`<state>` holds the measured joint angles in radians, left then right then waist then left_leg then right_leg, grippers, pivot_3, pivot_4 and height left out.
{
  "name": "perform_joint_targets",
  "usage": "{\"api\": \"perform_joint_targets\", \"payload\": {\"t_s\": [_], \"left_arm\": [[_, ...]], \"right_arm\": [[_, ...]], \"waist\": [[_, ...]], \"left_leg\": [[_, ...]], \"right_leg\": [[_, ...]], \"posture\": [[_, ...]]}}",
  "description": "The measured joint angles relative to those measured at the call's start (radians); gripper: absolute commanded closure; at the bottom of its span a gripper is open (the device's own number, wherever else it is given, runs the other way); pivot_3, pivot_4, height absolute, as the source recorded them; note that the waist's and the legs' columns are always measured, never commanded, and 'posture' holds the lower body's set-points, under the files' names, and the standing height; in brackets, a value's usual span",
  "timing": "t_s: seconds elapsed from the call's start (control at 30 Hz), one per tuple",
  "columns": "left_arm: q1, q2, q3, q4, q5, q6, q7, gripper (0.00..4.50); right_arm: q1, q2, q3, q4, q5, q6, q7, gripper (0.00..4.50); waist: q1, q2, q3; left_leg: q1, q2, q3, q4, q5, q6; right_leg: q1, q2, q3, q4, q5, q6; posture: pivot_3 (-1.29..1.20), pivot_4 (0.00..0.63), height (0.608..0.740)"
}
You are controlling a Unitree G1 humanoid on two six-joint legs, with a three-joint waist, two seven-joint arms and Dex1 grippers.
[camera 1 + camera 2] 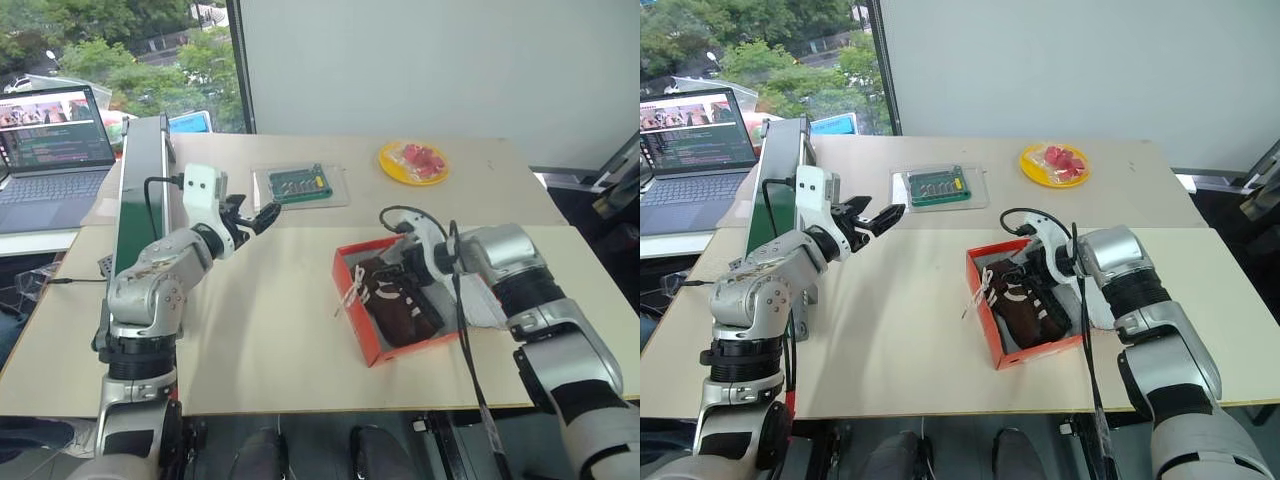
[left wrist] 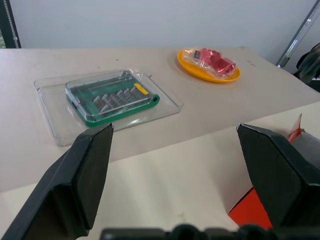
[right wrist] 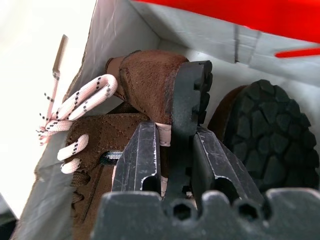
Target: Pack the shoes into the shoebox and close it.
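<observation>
Over at the left edge of the table (image 1: 270, 350) there's a laptop (image 1: 55, 140) sitting open on a separate desk, and a green-and-grey conveyor lying right along that edge. The left gripper (image 1: 878, 218) hangs in the air above the table's left half, fingers spread wide with nothing between them, pointing across toward the back middle of the table.

Just past it, near the back edge, sits a clear plastic tray (image 2: 107, 97) with a green board inside. Further right along the back edge is a yellow plate (image 1: 413, 163) with something red and wrapped on it.

The shoebox (image 1: 365, 335) is open on the right half of the table, nearer the front edge, red-orange outside and white inside. Both brown shoes (image 1: 400, 300) are lying in it, and the cream laces (image 3: 75, 107) of one spill over the box's left wall. The right gripper (image 3: 175, 165) reaches down into the box from the right side, and its fingers (image 3: 142, 160) are pinched narrow on the sole of one shoe, which is tipped on its side so the black tread shows. The other shoe lies right next to it, sole also turned up.
</observation>
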<state>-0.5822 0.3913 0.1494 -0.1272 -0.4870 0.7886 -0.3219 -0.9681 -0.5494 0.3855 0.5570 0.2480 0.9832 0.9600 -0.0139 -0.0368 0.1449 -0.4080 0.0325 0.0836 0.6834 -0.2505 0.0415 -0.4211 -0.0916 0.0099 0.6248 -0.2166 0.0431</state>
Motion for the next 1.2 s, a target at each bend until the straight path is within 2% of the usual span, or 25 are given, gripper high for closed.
{"api": "perform_joint_targets", "payload": {"t_s": [0.4,0.47,0.77,1.03,1.2], "left_arm": [[0.010,0.000,0.000,-0.017,0.002,0.001,0.007,0.28],[0.010,0.000,-0.003,-0.017,0.006,0.001,0.007,0.22],[0.007,0.000,-0.018,-0.014,0.015,0.001,-0.002,0.22],[-0.002,0.000,-0.027,-0.006,0.020,0.000,-0.017,0.22],[-0.019,0.000,-0.048,0.031,0.028,-0.002,-0.041,0.22]], "right_arm": [[0.010,0.022,0.040,-0.020,-0.119,-0.060,0.000,4.03],[0.013,0.022,0.040,-0.029,-0.131,-0.060,0.000,3.06],[0.048,0.023,0.045,-0.098,-0.153,-0.057,-0.001,0.11],[0.049,0.002,0.024,-0.160,-0.153,0.023,-0.016,0.02],[0.052,-0.103,-0.044,-0.301,-0.131,0.135,-0.022,0.02]], "waist": [[0.006,-0.008,-0.008],[0.006,-0.008,-0.008],[0.019,-0.008,-0.008],[0.026,-0.007,-0.006],[0.026,0.000,-0.001]], "left_leg": [[0.003,0.000,0.000,-0.001,0.000,0.000],[0.003,0.000,0.000,-0.001,0.000,0.000],[0.002,-0.001,0.000,-0.002,0.000,0.000],[-0.002,-0.001,-0.001,-0.002,0.000,0.000],[-0.008,-0.002,-0.001,-0.001,0.000,0.000]], "right_leg": [[0.003,-0.001,0.000,0.000,0.000,0.000],[0.002,-0.001,0.000,0.000,0.000,0.000],[0.001,-0.002,-0.001,0.000,0.000,0.000],[-0.002,-0.003,-0.001,0.000,0.000,0.000],[-0.007,-0.003,-0.001,-0.001,0.000,0.000]], "posture": [[0.00,0.150,0.740],[0.00,0.150,0.740],[0.00,0.150,0.740],[0.00,0.150,0.740],[0.00,0.150,0.740]]}}
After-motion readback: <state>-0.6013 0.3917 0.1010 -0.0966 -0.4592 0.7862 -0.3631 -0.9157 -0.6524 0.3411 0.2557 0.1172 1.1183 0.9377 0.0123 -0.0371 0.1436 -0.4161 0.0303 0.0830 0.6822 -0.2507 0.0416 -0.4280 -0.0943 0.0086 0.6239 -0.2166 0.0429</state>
